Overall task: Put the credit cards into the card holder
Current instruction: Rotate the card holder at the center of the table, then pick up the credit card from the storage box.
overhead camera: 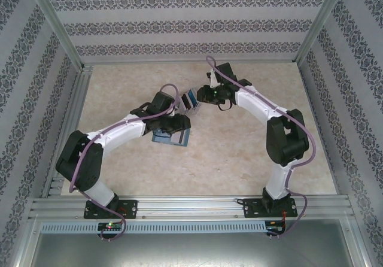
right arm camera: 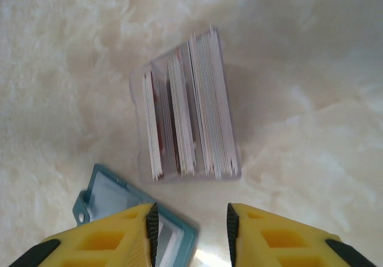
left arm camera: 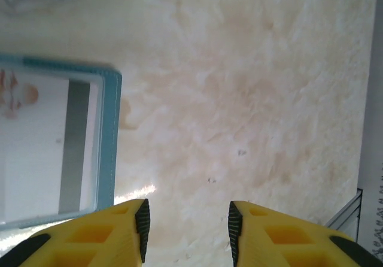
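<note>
Pale marbled worktop [overhead camera: 239, 153]. Teal card holder [right arm camera: 102, 190] lies flat mid-worktop, partly under the left arm [overhead camera: 119, 129]; a whitish card face shows inside. Clear box [right arm camera: 137, 129] just beside the holder's far corner; credit cards [right arm camera: 203, 105] stand on edge in it, in three packs. The left fingers [left arm camera: 142, 225] are moderately apart, empty, over bare worktop beside the holder. The right fingers [right arm camera: 152, 231] have a similar gap, empty, above the holder's edge, near the box.

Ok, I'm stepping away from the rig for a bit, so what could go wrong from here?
The credit cards stand packed on edge in the clear box; the open right tool might pinch several or tip the box. The card holder lies beside it unheld, the left tool open too, so it may slide when a card goes in.
</note>
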